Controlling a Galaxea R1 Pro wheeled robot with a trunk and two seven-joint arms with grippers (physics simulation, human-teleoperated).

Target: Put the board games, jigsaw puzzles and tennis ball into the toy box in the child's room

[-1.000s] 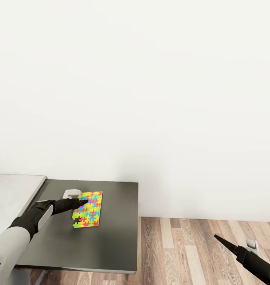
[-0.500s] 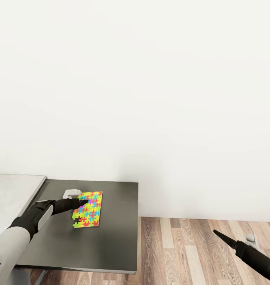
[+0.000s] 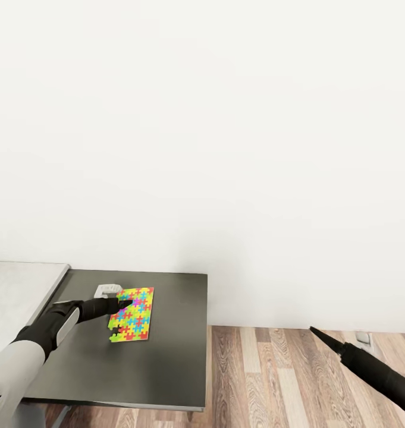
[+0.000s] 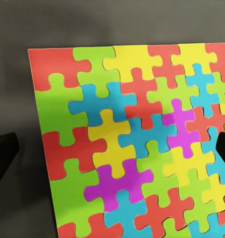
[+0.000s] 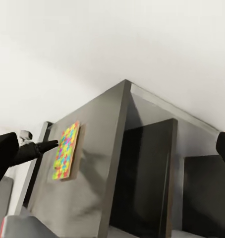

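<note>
**Left gripper over the jigsaw puzzle, right arm out over the floor**

Head view: jigsaw puzzle (image 3: 132,314) lies flat on the dark-grey counter (image 3: 166,362), toward its back half, near the white wall (image 3: 226,148). Left gripper (image 3: 120,305) reaches in from the left, tip over the puzzle's near-left edge; can't tell from here whether it touches. A small light-grey object (image 3: 107,290) sits just behind the gripper, half hidden, can't identify it. Pale speckled counter section (image 3: 18,291) adjoins on the left. Right gripper (image 3: 316,333) points up-left over the wood-plank floor (image 3: 273,374), well apart from the counter; looks like a single dark point, so jaw state can't be read here.

Left wrist view: puzzle box (image 4: 132,144) seen close up from above, dark counter (image 4: 13,74) around it. Dark fingertips (image 4: 4,158) at both side edges of the view, far apart: jaws wide, nothing held.

Right wrist view: looks at the cabinet's side and top from above, dark open compartments (image 5: 142,188) visible. Puzzle (image 5: 65,151) on top, left gripper (image 5: 52,145) tip at its edge. Right fingertips (image 5: 3,153) show at opposite edges of the view: jaws wide, empty.
</note>
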